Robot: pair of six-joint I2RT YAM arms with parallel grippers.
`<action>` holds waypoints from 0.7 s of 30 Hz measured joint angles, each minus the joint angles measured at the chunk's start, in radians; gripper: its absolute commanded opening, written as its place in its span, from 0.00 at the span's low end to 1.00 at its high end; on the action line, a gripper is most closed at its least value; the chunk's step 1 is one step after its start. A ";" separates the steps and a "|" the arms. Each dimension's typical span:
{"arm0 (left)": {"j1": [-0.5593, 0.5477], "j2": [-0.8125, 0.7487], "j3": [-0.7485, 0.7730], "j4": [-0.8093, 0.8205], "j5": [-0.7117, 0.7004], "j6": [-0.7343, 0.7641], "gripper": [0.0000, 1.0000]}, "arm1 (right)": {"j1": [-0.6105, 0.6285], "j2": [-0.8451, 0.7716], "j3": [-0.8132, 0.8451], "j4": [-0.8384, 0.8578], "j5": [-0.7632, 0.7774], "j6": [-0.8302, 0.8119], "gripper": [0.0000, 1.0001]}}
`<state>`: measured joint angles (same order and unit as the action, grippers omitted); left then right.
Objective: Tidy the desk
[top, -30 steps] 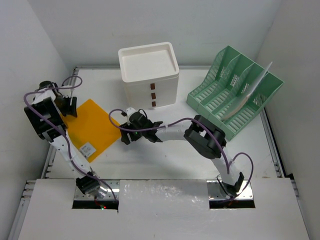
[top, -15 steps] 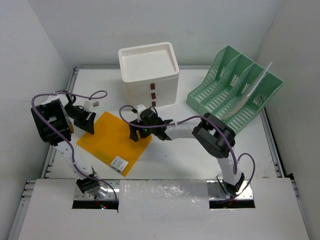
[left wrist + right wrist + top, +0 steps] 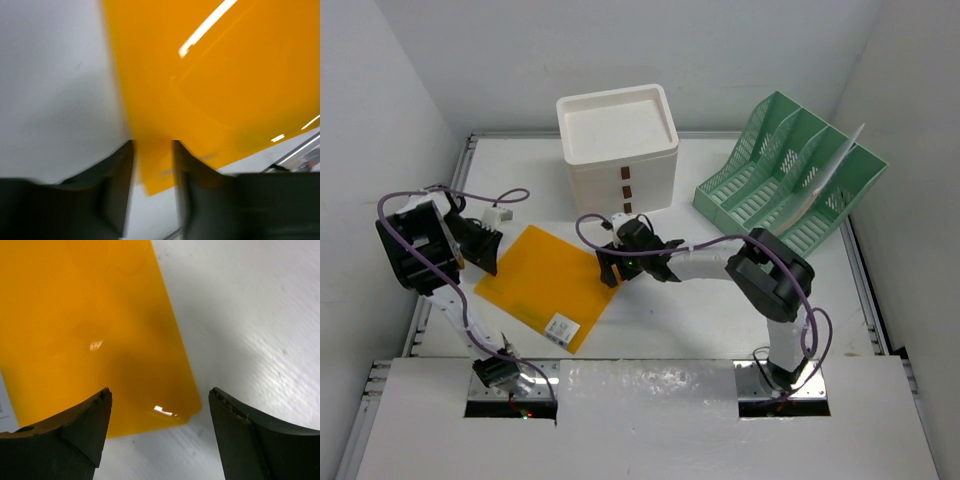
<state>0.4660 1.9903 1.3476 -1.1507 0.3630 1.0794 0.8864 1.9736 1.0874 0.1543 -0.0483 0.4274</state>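
Note:
An orange plastic folder (image 3: 548, 285) lies flat on the white desk (image 3: 680, 325), left of centre, with a small white label (image 3: 560, 327) near its front corner. My left gripper (image 3: 483, 247) is at the folder's far-left edge. In the blurred left wrist view (image 3: 152, 145) its jaws stand a narrow gap apart with a folder corner (image 3: 155, 170) showing face-on between them, not clamped. My right gripper (image 3: 610, 268) hovers wide open over the folder's right corner (image 3: 185, 405), empty; its point in the right wrist view (image 3: 160, 392) is over the folder.
A white three-drawer box (image 3: 618, 140) stands at the back centre. A green mesh file rack (image 3: 790, 185) with a white paper (image 3: 825, 185) in it stands at the back right. Metal rails run along the desk's edges.
The folder has slid right toward the desk's middle along with my left gripper, then stopped. The left gripper has backed slightly left. My right gripper has moved right to the folder's right corner.

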 measured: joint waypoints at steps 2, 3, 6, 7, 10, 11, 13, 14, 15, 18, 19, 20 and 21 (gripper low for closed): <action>0.007 0.001 -0.002 0.005 -0.010 -0.003 0.17 | -0.004 -0.048 -0.061 0.021 0.008 0.040 0.73; 0.009 0.003 -0.002 0.005 -0.012 -0.006 0.09 | -0.005 -0.080 -0.107 0.053 0.011 0.076 0.70; 0.010 0.009 -0.014 0.011 -0.008 -0.003 0.00 | -0.004 -0.191 -0.311 0.246 0.016 0.216 0.64; 0.010 0.010 -0.022 0.011 -0.007 -0.002 0.00 | -0.001 -0.217 -0.380 0.313 0.021 0.265 0.63; 0.010 0.010 -0.041 0.006 0.004 0.006 0.00 | 0.027 -0.225 -0.519 0.474 0.043 0.410 0.60; 0.010 0.010 -0.046 0.003 0.009 0.012 0.00 | 0.045 -0.225 -0.537 0.517 0.052 0.452 0.60; 0.010 0.010 -0.056 -0.006 0.022 0.021 0.00 | 0.081 -0.210 -0.551 0.575 0.064 0.520 0.59; 0.010 0.010 -0.060 -0.010 0.029 0.024 0.00 | 0.103 -0.198 -0.552 0.600 0.064 0.554 0.58; 0.010 0.008 -0.063 -0.013 0.036 0.027 0.00 | 0.123 -0.183 -0.552 0.628 0.065 0.589 0.57; 0.010 -0.002 -0.074 -0.013 0.050 0.027 0.00 | 0.169 -0.145 -0.559 0.703 0.058 0.678 0.55; 0.010 -0.006 -0.076 -0.011 0.054 0.025 0.00 | 0.177 -0.137 -0.562 0.721 0.055 0.699 0.55; 0.010 -0.011 -0.079 -0.008 0.056 0.023 0.00 | 0.182 -0.128 -0.563 0.737 0.053 0.722 0.55; 0.010 -0.014 -0.081 -0.005 0.058 0.019 0.00 | 0.183 -0.123 -0.565 0.746 0.050 0.741 0.55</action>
<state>0.4763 1.9759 1.2667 -1.1553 0.4213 1.0981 1.0695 1.8507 0.5228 0.9001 0.0021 1.1687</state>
